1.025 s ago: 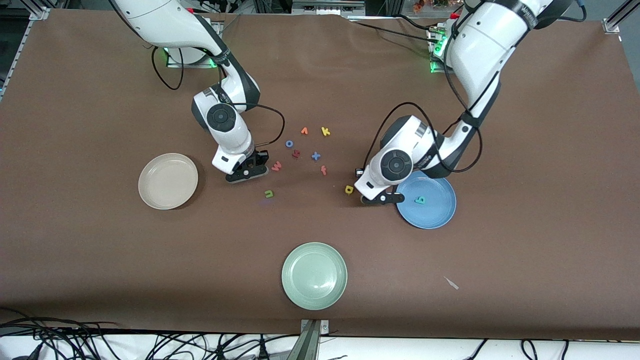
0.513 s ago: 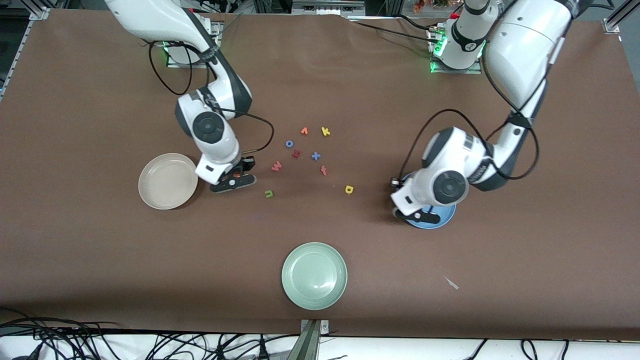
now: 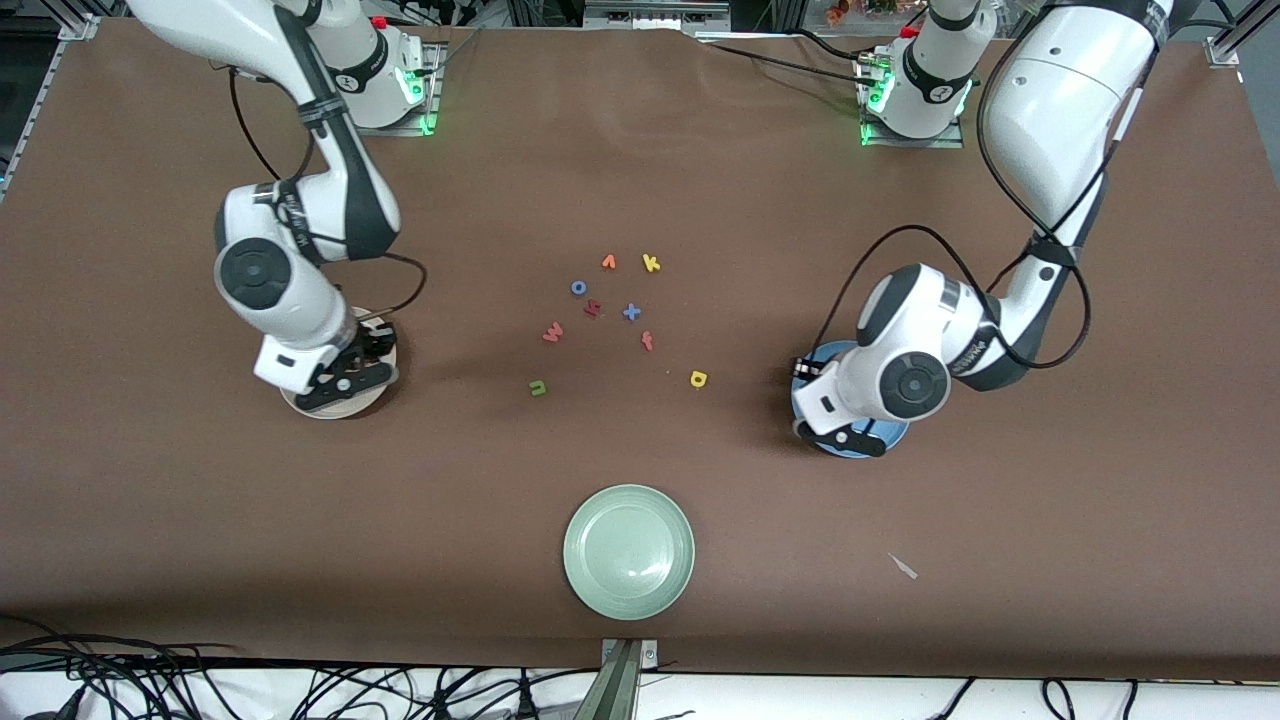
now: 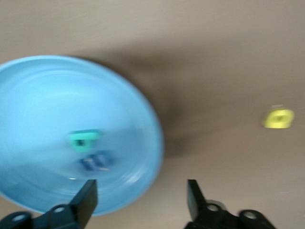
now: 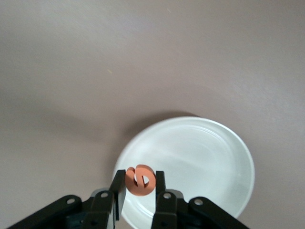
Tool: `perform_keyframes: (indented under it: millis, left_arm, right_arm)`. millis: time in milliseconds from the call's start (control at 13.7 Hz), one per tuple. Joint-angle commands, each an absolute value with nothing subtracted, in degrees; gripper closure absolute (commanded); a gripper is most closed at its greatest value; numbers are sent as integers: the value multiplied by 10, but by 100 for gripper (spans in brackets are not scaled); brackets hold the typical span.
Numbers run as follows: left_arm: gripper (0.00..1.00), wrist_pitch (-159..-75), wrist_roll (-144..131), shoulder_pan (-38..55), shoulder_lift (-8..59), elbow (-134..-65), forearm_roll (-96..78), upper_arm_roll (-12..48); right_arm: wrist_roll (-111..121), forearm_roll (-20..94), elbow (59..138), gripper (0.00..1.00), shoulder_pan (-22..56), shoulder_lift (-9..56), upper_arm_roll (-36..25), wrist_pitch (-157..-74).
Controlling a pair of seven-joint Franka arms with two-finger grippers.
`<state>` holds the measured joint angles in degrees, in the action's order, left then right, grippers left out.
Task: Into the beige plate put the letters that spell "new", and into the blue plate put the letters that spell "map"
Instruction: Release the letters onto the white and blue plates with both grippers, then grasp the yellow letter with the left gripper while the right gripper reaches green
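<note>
Mid-left of the frame, the right gripper (image 5: 138, 193) hovers over the beige plate (image 3: 300, 403), jaws clamped on the orange "e" (image 5: 141, 180), release due next. Mid-right, the left gripper (image 4: 140, 200), jaws wide and empty, hangs above the blue plate (image 4: 43, 95), holding "p" (image 4: 84, 139) and "m" (image 4: 96, 161).

Place: a robotics lab, set up as a test bench.
Arms: two white robot arms (image 3: 300, 210) (image 3: 1040, 130) bolted to metal base plates (image 3: 385, 125) at the table's edge, green status lights glowing at both bases.
Table: one wide table (image 3: 712, 633) under a plain brown cloth, with aluminium frame rails at its corners (image 3: 1225, 45).
Cabling: loose black cables (image 3: 200, 680) piled along the edge nearest the front camera, more leads running up each arm.
Props: small foam letters (image 3: 610, 300) and plain plates (image 3: 628, 550) laid out like trial items, not household ware.
</note>
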<state>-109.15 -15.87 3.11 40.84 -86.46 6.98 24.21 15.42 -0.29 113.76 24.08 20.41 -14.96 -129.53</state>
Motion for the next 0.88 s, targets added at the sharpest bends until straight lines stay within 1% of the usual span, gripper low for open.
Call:
perform_keyframes:
  millis: [0, 73, 293, 439, 513, 586, 659, 805]
  left_arm:
    - [0, -1092, -267, 95, 410, -831, 71, 258]
    - [0, -1103, -292, 118, 419, -817, 56, 257]
    - [0, -1166, -318, 157, 439, -815, 61, 253]
    - [0, -1208, -296, 161, 447, -820, 98, 245]
    - [0, -1222, -295, 162, 457, -821, 107, 245]
    - [0, -1223, -294, 165, 469, -821, 112, 245]
    - [0, -1223, -286, 170, 475, -824, 128, 243]
    - [0, -1223, -279, 170, 483, -824, 170, 243]
  right_arm:
    - [228, 31, 1168, 84, 244, 185, -193, -1304]
    - [229, 31, 1179, 84, 244, 186, -200, -1319]
    - [225, 35, 1234, 83, 243, 200, -207, -1404]
    - [221, 44, 1244, 77, 243, 201, -207, -1415]
    - [219, 44, 1242, 55, 243, 201, -207, -1412]
    - [210, 44, 1238, 1, 243, 200, -206, -1403]
    - [204, 44, 1230, 0, 243, 198, -204, -1389]
    - [162, 44, 1196, 0, 248, 193, -194, -1327]
